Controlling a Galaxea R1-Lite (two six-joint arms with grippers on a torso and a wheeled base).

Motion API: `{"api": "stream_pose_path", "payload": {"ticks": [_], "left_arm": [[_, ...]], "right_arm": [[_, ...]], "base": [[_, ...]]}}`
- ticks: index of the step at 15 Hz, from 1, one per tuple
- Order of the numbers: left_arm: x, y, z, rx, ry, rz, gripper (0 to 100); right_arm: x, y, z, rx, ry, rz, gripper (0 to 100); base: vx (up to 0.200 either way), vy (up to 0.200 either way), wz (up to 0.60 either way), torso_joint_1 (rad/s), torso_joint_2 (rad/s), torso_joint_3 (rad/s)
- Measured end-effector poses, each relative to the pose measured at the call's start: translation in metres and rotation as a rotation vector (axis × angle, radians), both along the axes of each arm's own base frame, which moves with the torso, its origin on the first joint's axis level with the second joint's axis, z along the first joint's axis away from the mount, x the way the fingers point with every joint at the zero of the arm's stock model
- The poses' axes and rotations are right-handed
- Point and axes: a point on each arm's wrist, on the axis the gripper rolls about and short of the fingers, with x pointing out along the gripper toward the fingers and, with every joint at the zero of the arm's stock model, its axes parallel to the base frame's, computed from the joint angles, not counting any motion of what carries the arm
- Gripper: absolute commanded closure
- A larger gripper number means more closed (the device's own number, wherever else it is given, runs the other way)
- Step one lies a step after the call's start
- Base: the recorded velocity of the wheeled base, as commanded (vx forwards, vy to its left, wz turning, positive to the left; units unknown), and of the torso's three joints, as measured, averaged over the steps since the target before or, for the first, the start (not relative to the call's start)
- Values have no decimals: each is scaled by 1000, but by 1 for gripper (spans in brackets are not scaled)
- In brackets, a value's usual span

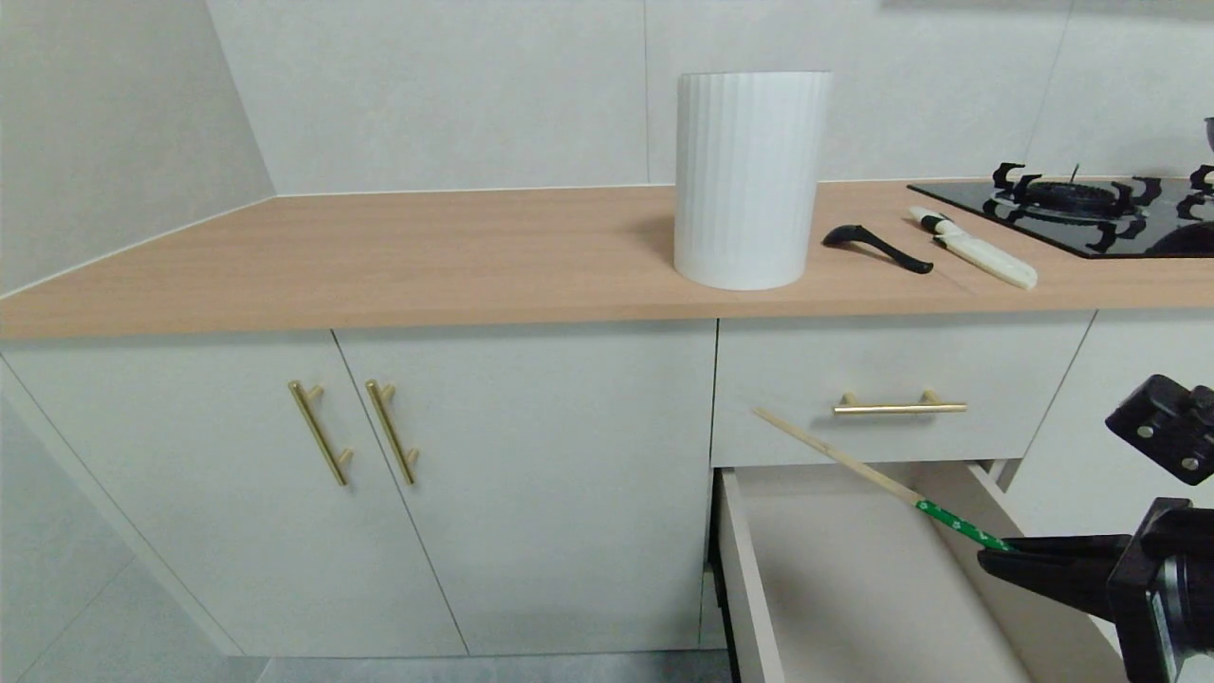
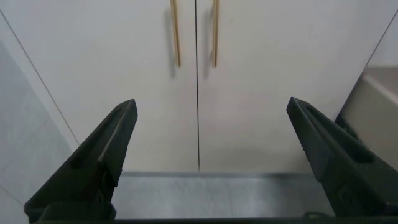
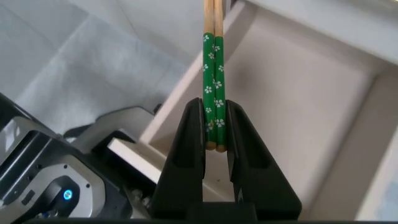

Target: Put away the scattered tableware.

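Chopsticks (image 1: 877, 477): pair pinched at green end, held over open drawer (image 1: 749, 569), likely for stowing.
Right gripper (image 1: 996, 560): jaws clamped on them.
Left gripper (image 2: 211, 106): jaws wide, empty.

The right gripper (image 1: 998, 558) sits low on the robot's right, fingers pointing toward its left. Its 2 black fingers (image 3: 193, 134) are pinched on a pair of chopsticks (image 3: 214, 56) at their green ends. The left gripper (image 2: 211, 112) hangs with its 2 fingers (image 2: 115, 143) spread wide apart, nothing between them.
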Motion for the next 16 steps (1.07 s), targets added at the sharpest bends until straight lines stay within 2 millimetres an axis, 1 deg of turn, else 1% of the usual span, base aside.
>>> {"api": "stream_pose_path", "payload": {"ticks": [3,8,10,13,16], "left_arm": [[0,0,0,0,0,0,0],[0,0,0,0,0,0,0],[0,0,0,0,0,0,0],[0,0,0,0,0,0,0],[0,0,0,0,0,0,0]], "right_arm": [[2,1,-7,-32,17,16,100],[7,5,-14,-51,49,18,100],[14,8,-20,-70,83,12,100],[34,18,-33,-90,181,-45,100],[62,32,-50,-63,310,-152,100]], "base": [[0,0,0,-41,168,118],[0,0,0,0,0,0],[0,0,0,0,0,0],[0,0,0,0,0,0],[0,0,0,0,0,0]]}}
